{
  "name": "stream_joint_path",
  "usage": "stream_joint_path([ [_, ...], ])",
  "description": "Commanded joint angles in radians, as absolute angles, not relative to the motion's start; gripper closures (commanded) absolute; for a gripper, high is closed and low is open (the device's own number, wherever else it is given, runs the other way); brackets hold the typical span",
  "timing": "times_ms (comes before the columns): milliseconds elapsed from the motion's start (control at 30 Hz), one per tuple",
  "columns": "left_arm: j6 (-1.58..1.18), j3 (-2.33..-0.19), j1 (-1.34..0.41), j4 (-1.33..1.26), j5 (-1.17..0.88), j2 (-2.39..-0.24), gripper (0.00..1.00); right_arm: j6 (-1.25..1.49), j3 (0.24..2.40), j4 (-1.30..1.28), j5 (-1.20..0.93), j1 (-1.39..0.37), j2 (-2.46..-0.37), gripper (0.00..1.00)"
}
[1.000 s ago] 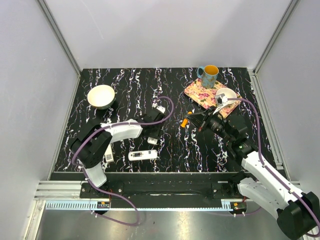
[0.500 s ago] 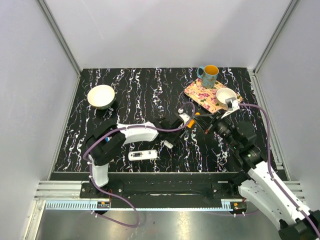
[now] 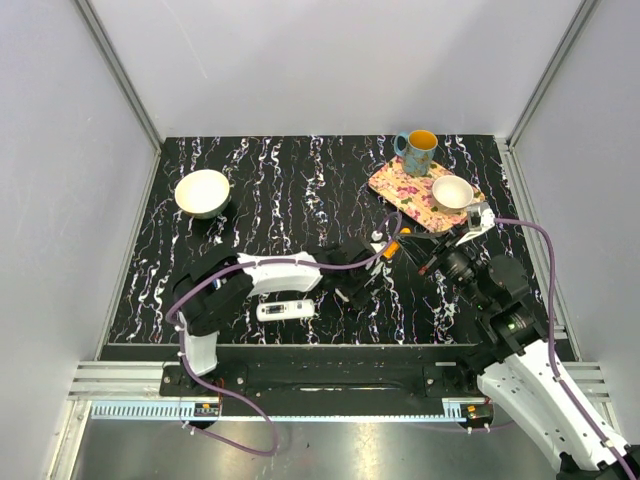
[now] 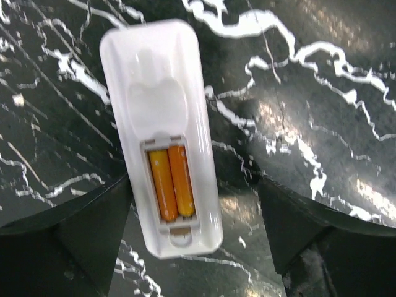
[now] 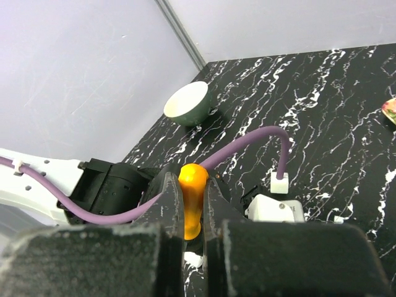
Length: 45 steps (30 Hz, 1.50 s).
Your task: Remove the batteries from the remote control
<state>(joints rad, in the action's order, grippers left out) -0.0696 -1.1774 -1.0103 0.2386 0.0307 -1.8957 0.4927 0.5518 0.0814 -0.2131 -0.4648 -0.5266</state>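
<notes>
- The right tool point(image 5: 192, 207) is clamped on 1 orange tool handle, which stands nearly upright between the 2 fingers with its rounded top poking above them.
- From above, that handle sits raised over the desk point(image 3: 270, 175), near the front corner of a flowered tray point(image 3: 405, 190).
- The left tool point(image 4: 193, 185) is spread wide, gripping nothing, its dark fingers point(image 4: 93, 229) on either side of a white remote point(image 4: 162, 68).
- The remote lies back-up on the black, white-veined desk, its cover off and the compartment exposed.
- A pair of batteries point(image 4: 172, 182), both orange, lies side by side in that compartment, at the end of the remote nearest the fingers.
- The remote sits closer to 1 finger than to the other; I cannot tell whether it touches either.
- A purple cable point(image 5: 247, 139) arches over the left arm's wrist.
- A second remote point(image 3: 285, 310) lies flat near the front edge of the desk, beside the left arm.
- A cream bowl point(image 3: 202, 192) stands at the far left of the desk, well apart from both tools.
- A small white bowl point(image 3: 452, 190) rests on the tray, and a blue mug point(image 3: 417, 150) with an orange inside stands at the tray's far edge.
</notes>
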Motion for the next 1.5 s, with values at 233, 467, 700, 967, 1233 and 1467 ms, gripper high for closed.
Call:
stream_joint_path([
  [233, -0.182, -0.974, -0.974, 0.123, 0.015, -1.583, 0.1, 0.486, 0.577, 0.107, -0.233, -0.471, -0.538, 1.0],
  [467, -0.325, -0.769, -0.874, -0.014, -0.167, -1.388, 0.16, 0.514, 0.571, 0.086, -0.149, -0.471, -0.695, 1.0],
  [700, -0.371, -0.698, -0.874, -0.054, -0.225, -1.335, 0.31, 0.522, 0.516, 0.204, -0.16, -0.471, -0.819, 1.0],
  [967, -0.39, -0.788, -0.959, -0.124, -0.273, -1.498, 0.71, 0.541, 0.523, 0.23, -0.153, -0.428, -0.934, 1.0],
  [1233, -0.434, -0.877, -0.966, -0.15, -0.236, -1.709, 1.0, 0.549, 0.514, 0.244, -0.169, -0.411, -0.959, 1.0],
  [1467, -0.433, -0.902, -0.963, -0.059, -0.149, -1.759, 1.0, 0.542, 0.508, 0.245, -0.173, -0.41, -0.968, 1.0],
])
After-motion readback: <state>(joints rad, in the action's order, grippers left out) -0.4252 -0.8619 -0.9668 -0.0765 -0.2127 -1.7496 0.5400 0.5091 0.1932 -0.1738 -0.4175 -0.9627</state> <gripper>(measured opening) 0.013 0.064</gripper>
